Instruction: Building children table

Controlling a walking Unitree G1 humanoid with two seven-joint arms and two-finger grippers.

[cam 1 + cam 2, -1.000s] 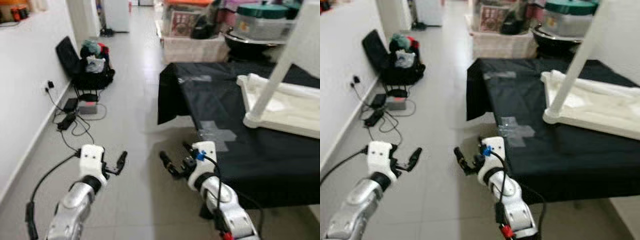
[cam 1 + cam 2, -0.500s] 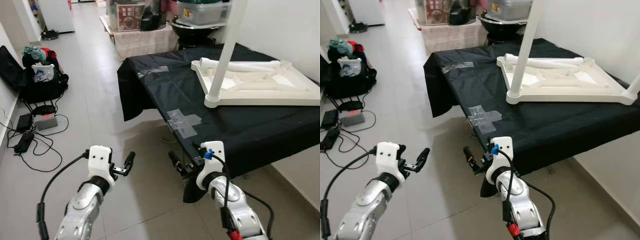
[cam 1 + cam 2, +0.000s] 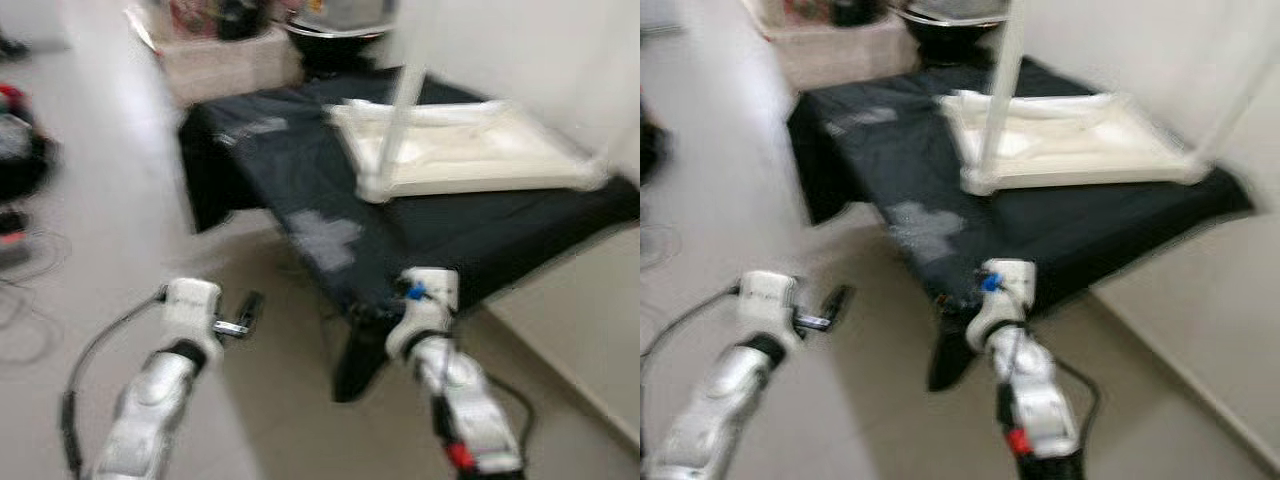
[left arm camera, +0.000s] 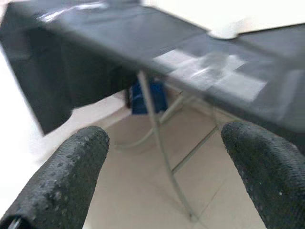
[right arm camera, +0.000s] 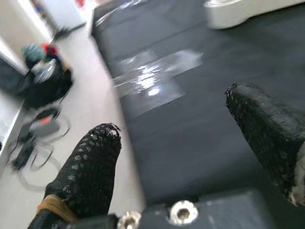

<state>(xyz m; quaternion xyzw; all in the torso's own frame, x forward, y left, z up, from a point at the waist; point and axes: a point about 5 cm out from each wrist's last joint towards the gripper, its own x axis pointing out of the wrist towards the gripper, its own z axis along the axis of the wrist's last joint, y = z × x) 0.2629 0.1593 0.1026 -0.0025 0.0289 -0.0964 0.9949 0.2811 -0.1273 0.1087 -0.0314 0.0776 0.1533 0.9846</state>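
**Both arms raised forward, grippers empty**

The left arm (image 3: 150, 400) reaches forward and up, bent at the elbow, and its left gripper (image 4: 164, 157) has the two black fingers (image 4: 76, 167) spread wide with nothing between them. The right arm (image 3: 465, 410) is likewise held forward, and the right gripper (image 5: 186, 143) holds its fingers (image 5: 90, 164) wide apart, gripping nothing. The head views are motion-blurred.

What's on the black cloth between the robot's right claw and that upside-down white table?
A patch of clear tape stuck to the black cloth, seen in the right wrist view. Past it sits the white table; the right gripper is open.
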